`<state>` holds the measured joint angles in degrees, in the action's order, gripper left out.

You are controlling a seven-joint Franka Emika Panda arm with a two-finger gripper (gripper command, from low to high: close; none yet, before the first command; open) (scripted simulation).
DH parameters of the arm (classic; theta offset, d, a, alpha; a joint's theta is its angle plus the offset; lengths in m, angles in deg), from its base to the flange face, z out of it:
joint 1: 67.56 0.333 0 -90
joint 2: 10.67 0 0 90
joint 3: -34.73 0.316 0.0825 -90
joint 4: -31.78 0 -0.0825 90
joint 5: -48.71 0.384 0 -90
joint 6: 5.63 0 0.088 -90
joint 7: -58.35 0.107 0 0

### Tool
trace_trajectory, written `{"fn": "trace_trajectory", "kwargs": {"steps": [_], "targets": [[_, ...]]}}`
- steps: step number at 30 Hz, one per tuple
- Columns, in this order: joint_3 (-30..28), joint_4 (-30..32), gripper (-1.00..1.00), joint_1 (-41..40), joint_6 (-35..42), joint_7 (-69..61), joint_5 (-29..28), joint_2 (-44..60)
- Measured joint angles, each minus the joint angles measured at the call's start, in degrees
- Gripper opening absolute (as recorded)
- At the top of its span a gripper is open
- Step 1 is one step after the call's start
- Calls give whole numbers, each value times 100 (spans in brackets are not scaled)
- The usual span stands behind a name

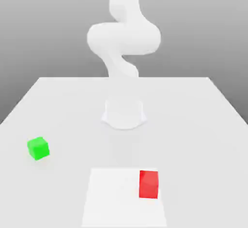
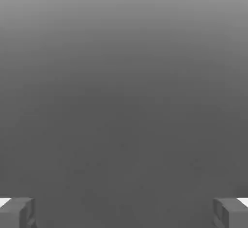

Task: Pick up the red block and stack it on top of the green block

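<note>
The red block (image 1: 148, 184) is near the front of the white table (image 1: 203, 125), a little toward the exterior view's right. It overlaps the right part of a pale white rectangle (image 1: 111, 198). The green block (image 1: 38, 148) rests on the table at the exterior view's left, well apart from the red one. In the hand view my gripper (image 2: 124, 213) is open: two grey fingertips (image 2: 17, 212) stand far apart with nothing between them, and plain grey background lies beyond. Neither block is near the fingers there.
The arm's white base (image 1: 124, 113) stands at the table's middle back, and its links (image 1: 123, 36) rise above it. What the pale rectangle at the front is, I cannot tell.
</note>
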<state>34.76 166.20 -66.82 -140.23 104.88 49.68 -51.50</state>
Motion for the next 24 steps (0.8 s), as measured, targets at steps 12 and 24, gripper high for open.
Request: {"fn": "trace_trajectory", "kwargs": {"steps": [12,24], "targets": [[331,1323,0,226,-1436,471,328,2554],[354,2121,0,461,-3069,1435,-345,5042]]}}
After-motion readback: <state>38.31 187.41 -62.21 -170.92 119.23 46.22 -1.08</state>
